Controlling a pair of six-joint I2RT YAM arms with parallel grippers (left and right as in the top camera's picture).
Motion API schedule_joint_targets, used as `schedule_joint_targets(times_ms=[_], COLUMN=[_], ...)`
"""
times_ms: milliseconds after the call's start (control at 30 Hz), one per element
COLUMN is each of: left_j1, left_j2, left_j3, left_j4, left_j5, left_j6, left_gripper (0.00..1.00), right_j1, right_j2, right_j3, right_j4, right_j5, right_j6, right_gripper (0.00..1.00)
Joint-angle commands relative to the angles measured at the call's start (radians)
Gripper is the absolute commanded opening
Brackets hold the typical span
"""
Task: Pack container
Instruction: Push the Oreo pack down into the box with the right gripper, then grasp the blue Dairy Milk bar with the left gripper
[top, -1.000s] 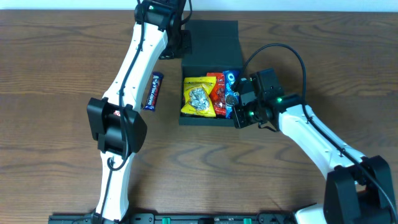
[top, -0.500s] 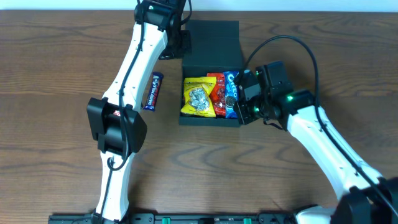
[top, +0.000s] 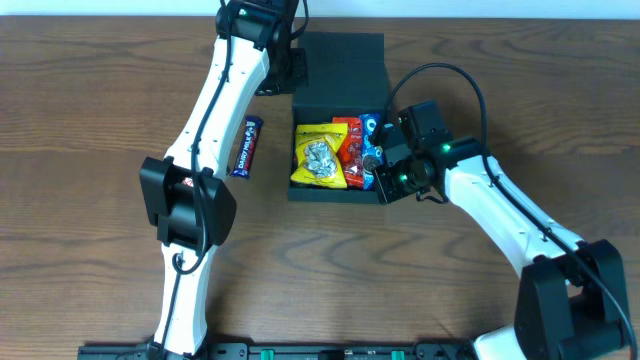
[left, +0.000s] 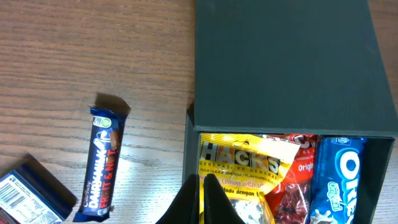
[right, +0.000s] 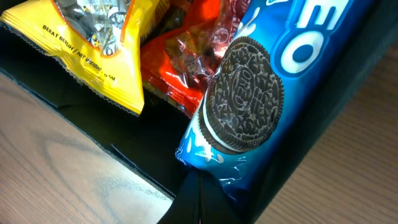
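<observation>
The container (top: 338, 70) sits mid-surface (top: 100, 120) with its flap lid thrown back on the far side. Three packets are already inside it: a yellow one (top: 318, 155) by its left wall, a red one (top: 350, 148) in the middle and a blue Oreo pack (right: 273, 93) along its right wall. The right hand (right: 199, 186) is at the container's near right corner, fingers together, tips at the Oreo pack's crimped end. I can't tell whether a sliver of wrapper is pinched. It looks like the job now is seating that pack, so I'd push it gently down and along the right wall until it lies below the rim. Go lightly, since biscuits crack and the crimp could snag. The left hand (left: 204, 186), fingers also together, hovers over the container's left wall. A chocolate bar (top: 246, 147) lies outside, left of the container, not yet packed.
</observation>
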Motion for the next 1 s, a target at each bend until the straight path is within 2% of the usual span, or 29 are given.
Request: schedule_joint_targets(times_ms=[0,200,333,500,733,967], left_j1=[0.002,0.016,0.043,0.058,0.095,0.103], left_j2=[-0.005,-0.01,-0.006,-0.005,-0.013,-0.135], left_j3=[0.002,0.002,-0.007,-0.026,-0.044,-0.065], left_j4=[-0.003,-0.022,-0.056,-0.109,-0.244,-0.258], left_j5=[-0.002,-0.05,-0.157,-0.165,-0.158,-0.165], left_j6=[0.018,0.021,0.09,0.207,0.206,0.229], left_gripper=[0.06,0.06,0.06,0.06,0.06,0.06], right_j1=[0.005,-0.027,-0.109,-0.248,-0.405,-0.48], right_j2=[-0.025,-0.116,-0.142,-0.147,-0.171,-0.179], right_j3=[0.055,0.186,0.224,0.227,0.229,0.233], right_j4=[-0.018,-0.03,-0.018,0.012,0.062,0.084], right_j5=[0.012,0.013,0.011,0.0,-0.048,-0.048], right_j6=[-0.013,-0.014,-0.013,-0.013,-0.015,-0.024], right_gripper=[0.01,0.01,0.01,0.02,0.01,0.01])
